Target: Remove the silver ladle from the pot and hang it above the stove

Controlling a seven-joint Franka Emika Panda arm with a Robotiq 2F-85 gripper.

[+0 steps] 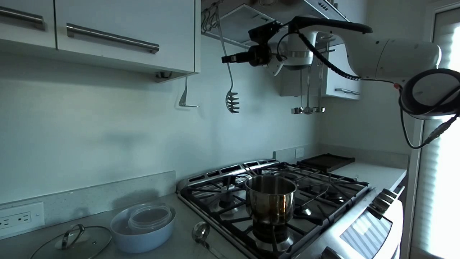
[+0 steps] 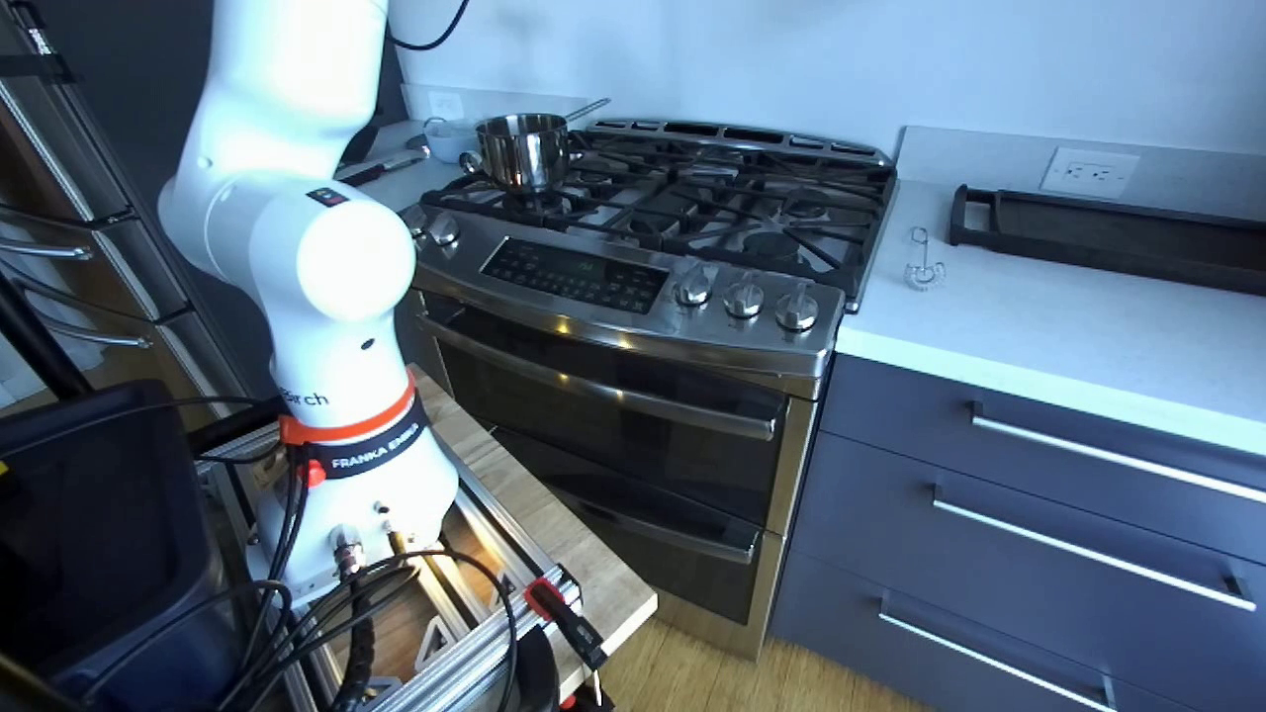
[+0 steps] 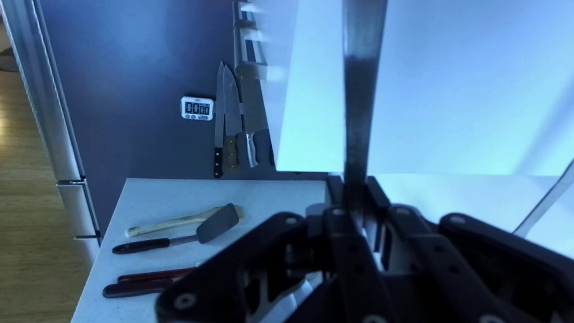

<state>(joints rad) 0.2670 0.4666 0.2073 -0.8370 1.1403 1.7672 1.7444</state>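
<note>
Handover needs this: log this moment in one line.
gripper: shut on metal handle, apparently of toothed spoon, teeth down by range hood; hooked: unclear; pot: on stove; ladle: on counter beside stove

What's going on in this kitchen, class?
A robot arm has its gripper closed on the long handle of a toothed server, its top up by the hood. Whether it hangs there is unclear. A pot stands on the stove; a bowl sits on the counter beside the stove.
</note>
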